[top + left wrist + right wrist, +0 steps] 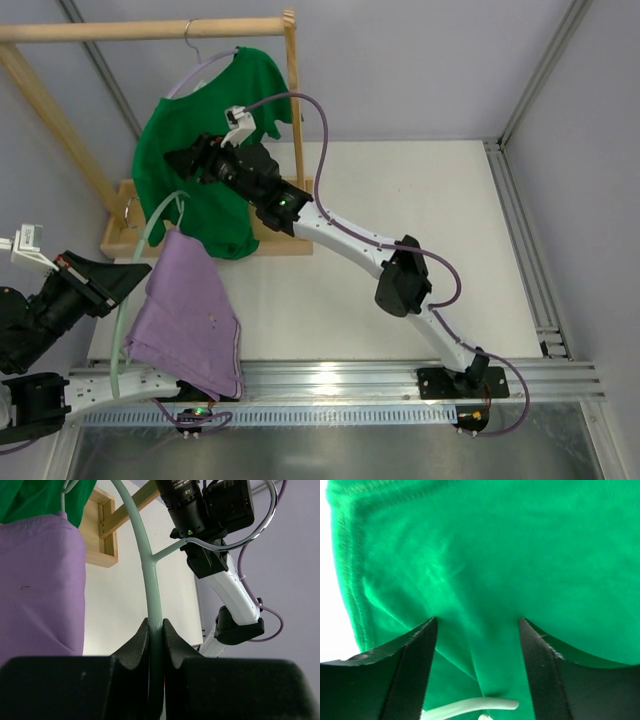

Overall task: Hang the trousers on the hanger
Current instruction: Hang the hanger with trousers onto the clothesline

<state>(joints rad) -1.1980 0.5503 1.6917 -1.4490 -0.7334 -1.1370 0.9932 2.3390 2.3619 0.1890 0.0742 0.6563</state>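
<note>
White table [430, 240] enclosed by pale grey walls, with metal rails [400, 385] along its near and right edges. A wooden rack [140, 30] stands at the far left and carries a green top [195, 175]. Overhead view: the trousers [185, 320] hang draped over the hanger [140, 245] at the table's left side. The left wrist and overhead views show the left gripper [156, 630] clamped on the hanger's thin stem. Only the right wrist view shows the right gripper [477, 625] spread wide, grasping nothing, close before the green top.
</note>
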